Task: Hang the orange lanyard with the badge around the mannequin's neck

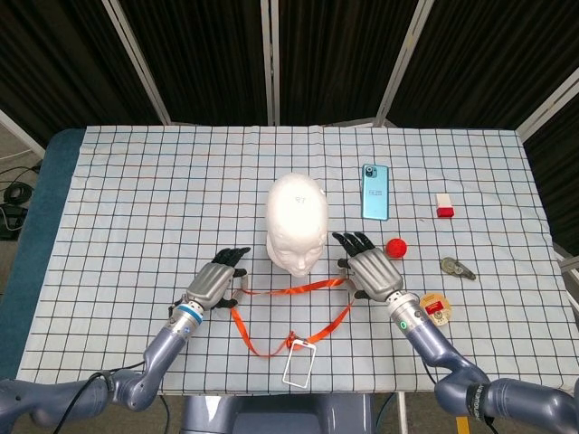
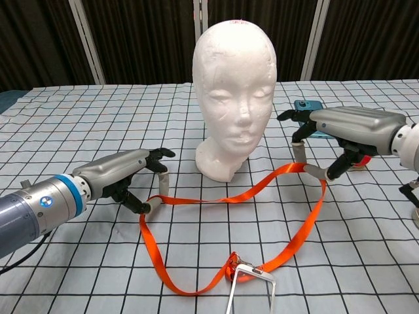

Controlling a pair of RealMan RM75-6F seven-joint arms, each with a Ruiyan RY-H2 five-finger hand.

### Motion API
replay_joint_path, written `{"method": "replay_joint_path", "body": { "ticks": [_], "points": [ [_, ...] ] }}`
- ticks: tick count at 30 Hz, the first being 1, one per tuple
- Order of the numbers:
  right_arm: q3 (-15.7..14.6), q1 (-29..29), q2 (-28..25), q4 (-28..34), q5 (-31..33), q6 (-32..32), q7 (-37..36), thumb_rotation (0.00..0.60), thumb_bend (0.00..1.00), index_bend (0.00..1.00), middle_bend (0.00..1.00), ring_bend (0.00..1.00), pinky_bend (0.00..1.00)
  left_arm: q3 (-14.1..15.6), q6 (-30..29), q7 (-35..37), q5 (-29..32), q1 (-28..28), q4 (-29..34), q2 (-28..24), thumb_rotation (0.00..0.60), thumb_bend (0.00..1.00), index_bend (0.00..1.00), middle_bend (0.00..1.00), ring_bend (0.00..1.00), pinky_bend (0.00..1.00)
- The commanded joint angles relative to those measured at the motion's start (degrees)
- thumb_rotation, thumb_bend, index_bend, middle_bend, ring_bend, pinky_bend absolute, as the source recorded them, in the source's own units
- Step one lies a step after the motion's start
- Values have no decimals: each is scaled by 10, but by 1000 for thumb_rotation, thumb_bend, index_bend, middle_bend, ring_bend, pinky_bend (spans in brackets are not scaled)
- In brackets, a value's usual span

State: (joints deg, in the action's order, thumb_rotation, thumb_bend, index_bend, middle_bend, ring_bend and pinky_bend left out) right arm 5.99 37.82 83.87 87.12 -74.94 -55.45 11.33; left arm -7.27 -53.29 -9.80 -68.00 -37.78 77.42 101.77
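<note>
- The left hand and right hand each pinch the orange lanyard, spread before the mannequin; its badge rests on the surface.
- Next, I judge: lift the loop over the head.

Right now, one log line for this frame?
left hand: holds orange lanyard | right hand: holds lanyard | badge: on table | mannequin head: neck bare

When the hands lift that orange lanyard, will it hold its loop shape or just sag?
Likely sag: the orange lanyard is a thin flat strap lying in loose curves on the table. The badge clipped at its low end will probably pull the loop into a V. The left hand and right hand would need to stay apart to keep it open.
</note>
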Motion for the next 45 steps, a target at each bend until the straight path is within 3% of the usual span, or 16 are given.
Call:
{"method": "replay_joint_path", "body": {
  "ticks": [1,7,10,16,25,35,45],
  "points": [
    [-18,-6,-16,2,-55,-25,-19,600,459,746,18,0,0,15,-34,22,-44,13,13,-16,600,504,667,0,0,0],
    [-47,-16,-40,-15,-182,-106,-43,600,460,752,37,0,0,42,-127,113,-158,41,22,-47,600,518,673,0,0,0],
    [-54,-23,-52,-8,-214,-136,-51,600,460,753,39,0,0,51,-160,143,-199,47,26,-66,600,518,673,0,0,0],
    [-44,-25,-64,14,-233,-164,-60,600,460,753,43,0,0,44,-183,150,-223,46,49,-83,600,518,679,0,0,0],
    [-3,-23,-85,64,-223,-192,-58,600,460,754,45,0,0,-2,-214,145,-226,36,92,-83,600,518,703,0,0,0],
    [67,-7,-104,115,-130,-165,-48,600,460,754,40,0,0,-83,-156,73,-119,6,179,-124,600,519,699,0,0,0],
    [135,17,-114,146,-1,-123,-48,600,460,755,46,0,0,-182,-75,-56,126,-55,248,-175,600,520,708,0,0,0]
  ]
}}
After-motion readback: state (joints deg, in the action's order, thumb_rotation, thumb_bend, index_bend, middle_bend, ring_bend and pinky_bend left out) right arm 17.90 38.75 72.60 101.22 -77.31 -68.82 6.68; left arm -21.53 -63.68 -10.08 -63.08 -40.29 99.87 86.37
